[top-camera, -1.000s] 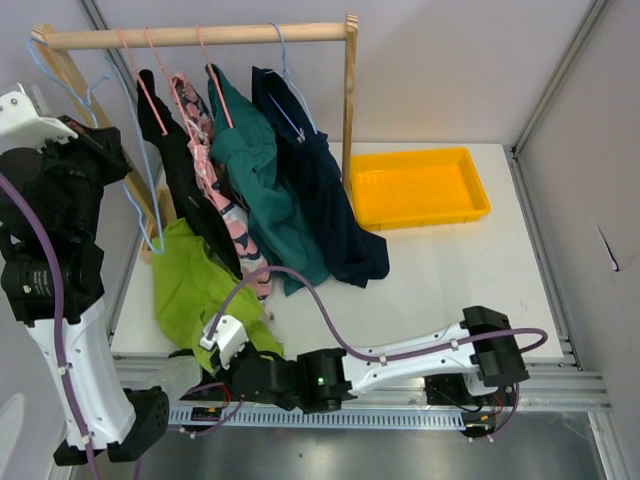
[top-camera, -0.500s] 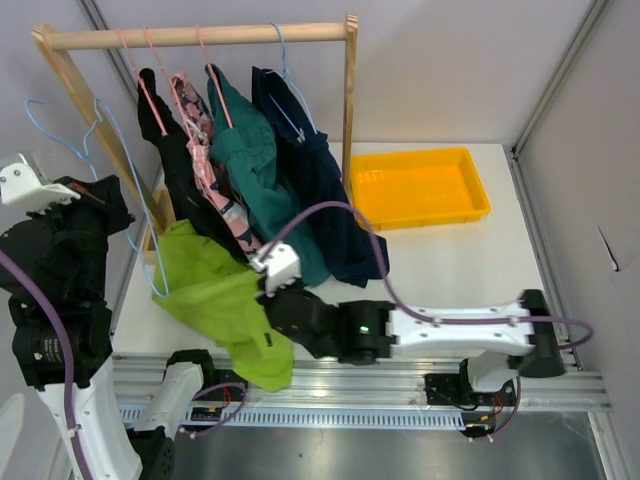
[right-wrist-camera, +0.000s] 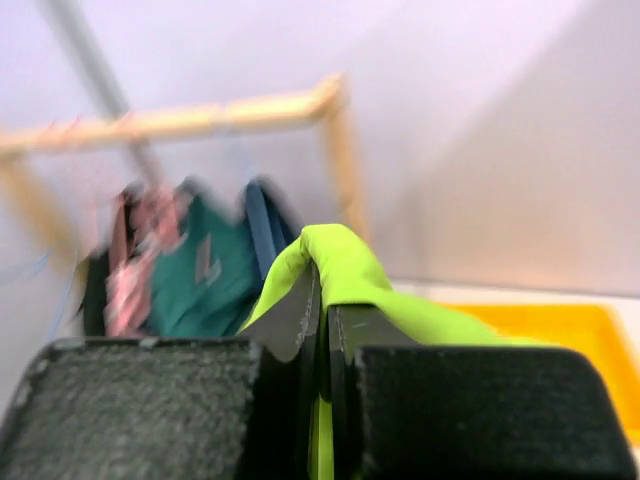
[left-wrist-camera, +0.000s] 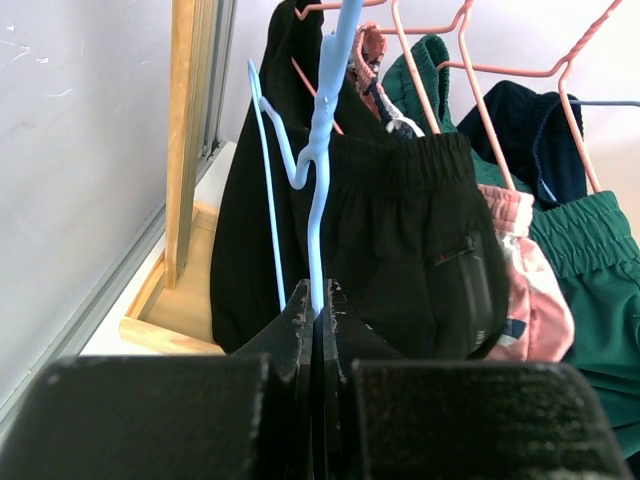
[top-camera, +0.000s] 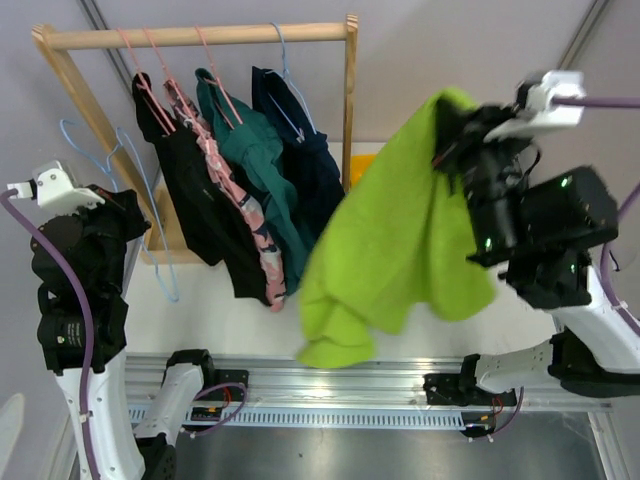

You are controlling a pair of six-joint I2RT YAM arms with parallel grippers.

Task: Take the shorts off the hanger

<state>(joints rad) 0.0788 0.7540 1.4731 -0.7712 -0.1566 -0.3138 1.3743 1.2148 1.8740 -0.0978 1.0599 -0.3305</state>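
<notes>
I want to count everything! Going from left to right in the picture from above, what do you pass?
left gripper → light blue hanger it holds → black shorts → pink patterned shorts → teal shorts → navy shorts → lime green shorts, pinched at their top by the right gripper

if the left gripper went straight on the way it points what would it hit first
Likely the black shorts, hanging dead ahead of the left gripper, just past the blue hanger it holds; depth is unclear.
</notes>
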